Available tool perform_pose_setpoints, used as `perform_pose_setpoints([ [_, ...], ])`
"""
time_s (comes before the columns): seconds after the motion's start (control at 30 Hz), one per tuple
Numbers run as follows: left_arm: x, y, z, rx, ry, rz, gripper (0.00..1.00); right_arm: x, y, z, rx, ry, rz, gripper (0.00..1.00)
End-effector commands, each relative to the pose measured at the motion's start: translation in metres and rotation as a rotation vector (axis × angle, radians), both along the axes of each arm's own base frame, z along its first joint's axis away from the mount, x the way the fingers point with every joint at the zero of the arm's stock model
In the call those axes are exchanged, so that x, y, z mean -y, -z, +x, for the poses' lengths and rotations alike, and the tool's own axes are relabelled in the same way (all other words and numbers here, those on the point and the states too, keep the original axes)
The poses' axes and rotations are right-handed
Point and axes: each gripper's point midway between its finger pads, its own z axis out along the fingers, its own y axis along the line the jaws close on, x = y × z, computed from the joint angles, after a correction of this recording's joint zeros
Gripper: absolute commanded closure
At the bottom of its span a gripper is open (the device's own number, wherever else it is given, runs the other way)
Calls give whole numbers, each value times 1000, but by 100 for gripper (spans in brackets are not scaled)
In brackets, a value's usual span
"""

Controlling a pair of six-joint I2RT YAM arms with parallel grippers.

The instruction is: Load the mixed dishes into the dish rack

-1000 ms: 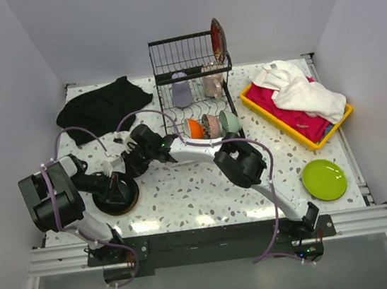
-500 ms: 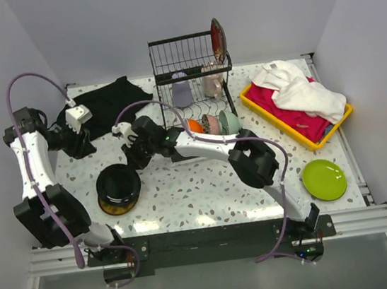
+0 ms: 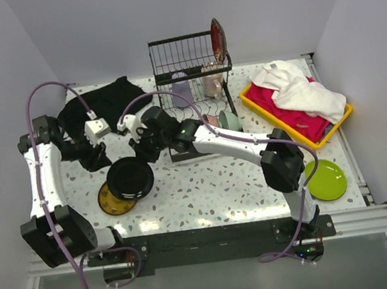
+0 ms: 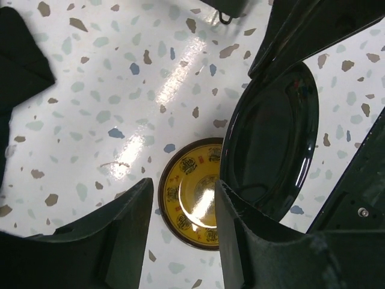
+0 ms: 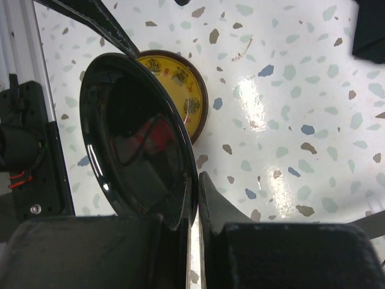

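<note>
Nearest the arm bases, the lime green plate [image 3: 324, 179] sits flat on the table [image 3: 206, 185] at front right, not yet loaded. On the left, the yellow plate [image 3: 108, 203] lies flat too. The step in hand looks like carrying the black plate [image 3: 129, 178] to the rack. The right gripper [image 5: 194, 198] is clamped on its rim, and the plate hangs just over the yellow one, overlapping it in the overhead view. I can't tell whether the low edge touches it. A plate is round, so there's no real long axis. What counts is the face, which points mostly up and tilts a bit, with the pinched edge on the side toward the rack. The left gripper [image 4: 180, 205] hovers just beside it with fingers spread and nothing in them. Farther back is the dish rack [image 3: 181, 50], with bowls [image 3: 219, 122] lined up in the lower grid. My guess for the next move: close the left gripper on the plate's rim and let go with the right one, to regrip it before it goes to the rack. Watch the bowls already there, it looks tight.
</note>
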Motion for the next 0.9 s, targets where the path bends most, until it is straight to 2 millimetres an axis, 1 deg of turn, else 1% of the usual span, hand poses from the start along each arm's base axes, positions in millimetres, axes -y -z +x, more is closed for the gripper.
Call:
perform_pose_setpoints([
  [0.0, 25, -3, -9, -14, 62, -69, 50, -1, -47, 6, 110, 10, 93, 100],
  [0.1, 27, -9, -5, -1, 69, -71, 50, 2, -44, 9, 121, 22, 76, 100],
  [0.17, 22, -17, 3, 36, 45, -45, 50, 5, -38, 11, 133, 27, 55, 100],
  [0.27, 19, -21, 5, 60, 61, -17, 51, 5, -38, 12, 136, 31, 56, 100],
  [0.4, 19, -6, 1, -3, 73, -19, 51, 0, -50, 12, 152, 18, 88, 100],
  [0.47, 21, -4, 1, -8, 82, -32, 51, -2, -63, 11, 167, 4, 114, 100],
  [0.57, 27, -3, 4, -27, 85, -76, 51, -2, -74, 12, 185, 1, 129, 100],
  [0.73, 39, 1, 6, -63, 106, -131, 53, -1, -80, 12, 200, -4, 136, 100],
  [0.87, 49, 5, 4, -90, 132, -142, 59, 0, -83, 12, 205, 2, 139, 100],
])
